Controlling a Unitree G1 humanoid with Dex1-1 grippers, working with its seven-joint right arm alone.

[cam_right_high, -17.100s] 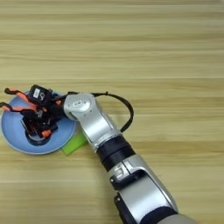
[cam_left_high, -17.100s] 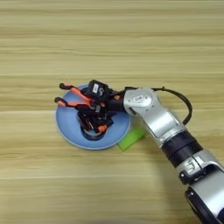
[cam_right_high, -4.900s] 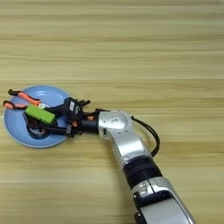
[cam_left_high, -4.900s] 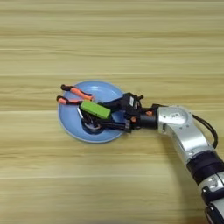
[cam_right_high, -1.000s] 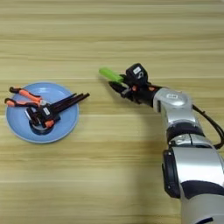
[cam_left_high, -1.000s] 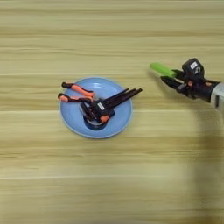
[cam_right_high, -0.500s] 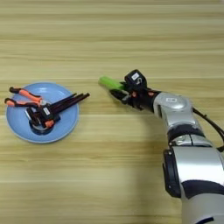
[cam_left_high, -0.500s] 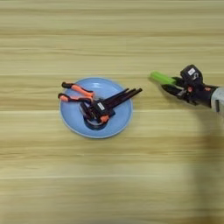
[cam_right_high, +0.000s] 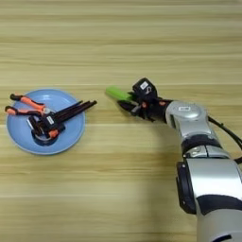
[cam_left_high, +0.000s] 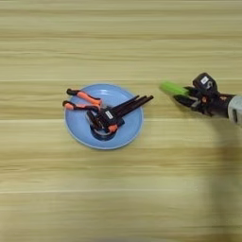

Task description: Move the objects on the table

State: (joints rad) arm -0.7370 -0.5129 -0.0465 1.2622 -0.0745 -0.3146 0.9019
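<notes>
My right gripper [cam_right_high: 125,100] comes in from the right and is shut on one end of the bright green block [cam_right_high: 117,93], which sticks out to the left, low over the table [cam_right_high: 121,189]. I cannot tell whether the block touches the wood. At the left the round light-blue plate [cam_left_high: 75,131] holds the orange-handled pliers [cam_left_high: 83,97] and the black clamp with orange tips [cam_left_high: 111,121]. The clamp's long black bars reach over the plate's right rim. The gripper [cam_left_high: 182,95] is well to the right of the plate.
The silver forearm [cam_right_high: 191,123] runs from the gripper down to the bottom right corner, with a black cable [cam_right_high: 226,131] looping beside it. Bare wood lies above, below and between plate and gripper.
Over the last second the gripper has lowered the green block toward the table. Several seconds earlier the block lay on the plate and the gripper lifted it out to the right.
</notes>
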